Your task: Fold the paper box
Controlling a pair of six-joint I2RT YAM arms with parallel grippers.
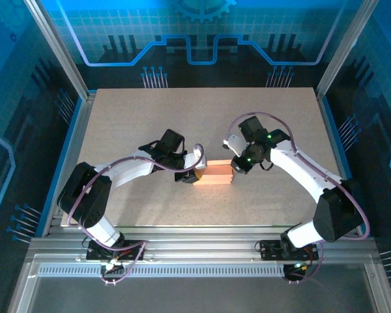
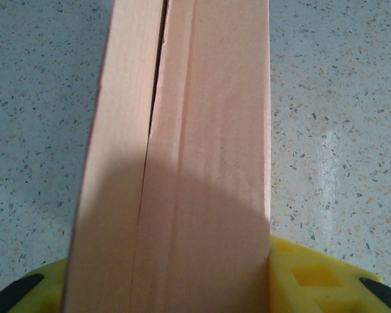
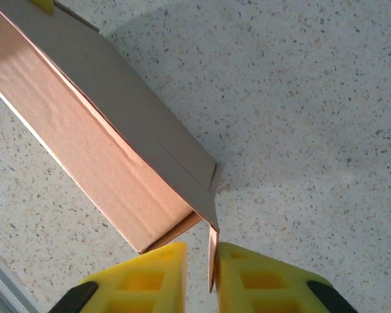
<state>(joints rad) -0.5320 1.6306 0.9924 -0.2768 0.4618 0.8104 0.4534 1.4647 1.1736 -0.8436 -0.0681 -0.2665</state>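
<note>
1. A salmon-orange paper box [image 1: 215, 175] of thin cardboard, formed into a long, narrow sleeve, is seen near the middle of the pale speckled bench [image 1: 280, 117], between the two arms. Whether it rests on the bench or is held just above it cannot be told.
2. Its left end is pinched between the yellow left fingers [image 2: 313, 280], one finger against each broad side.
3. The yellow right fingers [image 3: 260, 280] are drawn nearly together around a small end flap [image 3: 212, 261] at the box's right end. Whether the flap is firmly pinched cannot be told.
4. The step in hand is judged to be the tucking of that flap into the open end. It would be done well if the left grip is used as a steady brace, the flap is bent along its crease, and the thin walls are not crushed.
5. The long axis is laid left to right across the bench, and the open mouth is pointed right. A lengthwise seam [image 2: 150, 130] is seen along the box.
</note>
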